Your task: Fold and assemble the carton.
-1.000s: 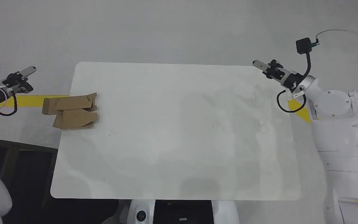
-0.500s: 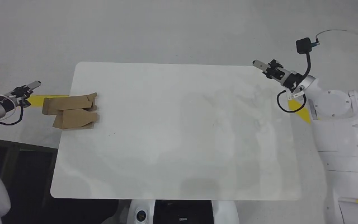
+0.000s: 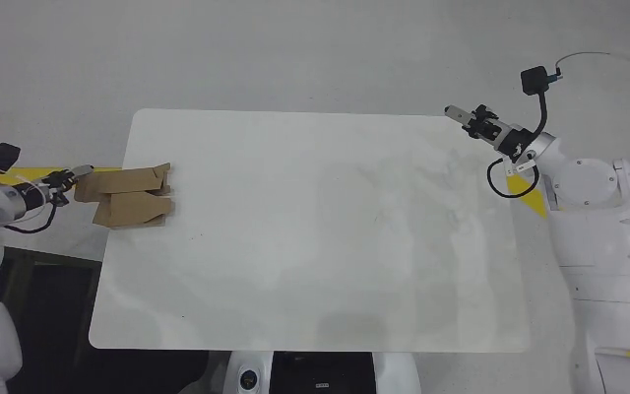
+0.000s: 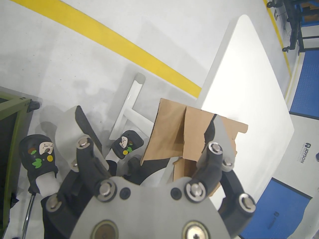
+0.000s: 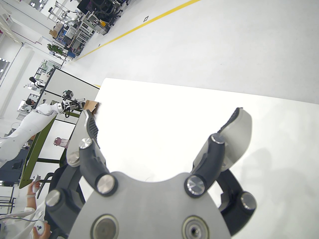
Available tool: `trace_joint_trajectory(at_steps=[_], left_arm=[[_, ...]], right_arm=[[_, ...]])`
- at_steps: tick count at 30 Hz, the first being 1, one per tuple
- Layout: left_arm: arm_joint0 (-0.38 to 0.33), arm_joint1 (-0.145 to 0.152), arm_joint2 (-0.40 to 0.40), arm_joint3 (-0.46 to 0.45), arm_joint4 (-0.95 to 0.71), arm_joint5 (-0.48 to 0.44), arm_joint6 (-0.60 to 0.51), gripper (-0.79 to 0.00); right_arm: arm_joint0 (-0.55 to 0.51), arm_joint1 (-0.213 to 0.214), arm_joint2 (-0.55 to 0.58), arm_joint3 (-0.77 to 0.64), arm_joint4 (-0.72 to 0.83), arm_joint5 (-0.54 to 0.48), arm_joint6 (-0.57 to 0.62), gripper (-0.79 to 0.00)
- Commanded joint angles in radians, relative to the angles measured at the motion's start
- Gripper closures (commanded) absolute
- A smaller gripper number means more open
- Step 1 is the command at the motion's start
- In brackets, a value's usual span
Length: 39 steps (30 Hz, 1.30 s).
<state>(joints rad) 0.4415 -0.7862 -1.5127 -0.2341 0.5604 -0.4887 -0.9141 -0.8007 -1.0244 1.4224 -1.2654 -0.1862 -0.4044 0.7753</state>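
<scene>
A flat, unfolded brown carton (image 3: pixel 126 196) lies over the table's left edge, part of it hanging past the rim. My left gripper (image 3: pixel 79 173) is open just off that edge, at the overhanging end of the carton (image 4: pixel 174 135); the cardboard is still beyond and below its fingers (image 4: pixel 216 130), not yet between them. My right gripper (image 3: pixel 459 113) hovers open over the table's far right corner, nothing between its fingers (image 5: pixel 87 123). From there the carton (image 5: pixel 91 106) is a small brown patch at the opposite edge.
The white table (image 3: pixel 315 227) is bare apart from the carton. A yellow floor line (image 4: pixel 99 38) runs beside the left edge, with a white table leg (image 4: pixel 129 105) below the overhang. A dark green frame (image 4: pixel 10 115) stands on the floor near the left arm.
My left gripper has dropped from beyond the table's far left and moved in toward the carton's overhanging end. The right arm and the carton have stayed where they were.
</scene>
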Motion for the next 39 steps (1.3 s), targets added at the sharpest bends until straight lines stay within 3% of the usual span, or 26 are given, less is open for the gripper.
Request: trace_joint_trajectory(at_steps=[1,2,4,6,7,8,16,25,33,39], left_arm=[[-0.002,-0.004,0.007,0.005,-0.004,-0.006,-0.01,-0.677],[-0.003,-0.006,0.009,0.007,-0.006,-0.006,-0.009,-0.597],[-0.005,-0.009,0.012,0.013,-0.016,-0.004,-0.008,-0.342],[-0.006,-0.012,0.013,0.017,-0.03,-0.011,-0.017,-0.163],[-0.007,-0.013,0.012,0.02,-0.037,-0.009,-0.018,-0.018],[-0.008,-0.014,0.012,0.021,-0.045,-0.012,-0.021,0.0],[-0.021,-0.012,0.007,0.007,-0.09,-0.027,-0.02,0.0],[-0.064,-0.011,-0.038,-0.031,-0.255,-0.093,-0.087,0.0],[-0.08,-0.032,-0.054,-0.105,-0.423,-0.116,-0.15,0.0],[-0.086,-0.055,-0.027,-0.19,-0.486,-0.102,-0.139,0.0]], right_arm=[[0.0,0.0,0.0,0.0,0.0,0.0,0.0,-0.785],[0.0,0.0,0.0,0.0,0.0,0.0,0.0,-0.785],[0.0,0.0,0.0,0.0,0.0,0.0,0.0,-0.785],[0.0,0.0,0.0,0.0,0.0,0.0,0.0,-0.785],[0.0,0.0,0.0,0.0,0.0,0.0,0.0,-0.785],[0.0,0.0,0.0,0.0,0.0,0.0,0.0,-0.785],[0.0,0.0,0.0,0.0,0.0,0.0,0.0,-0.785],[0.0,0.0,0.0,0.0,0.0,0.0,0.0,-0.785],[0.0,0.0,0.0,0.0,0.0,0.0,0.0,-0.785],[0.0,0.0,0.0,0.0,0.0,0.0,0.0,-0.785]])
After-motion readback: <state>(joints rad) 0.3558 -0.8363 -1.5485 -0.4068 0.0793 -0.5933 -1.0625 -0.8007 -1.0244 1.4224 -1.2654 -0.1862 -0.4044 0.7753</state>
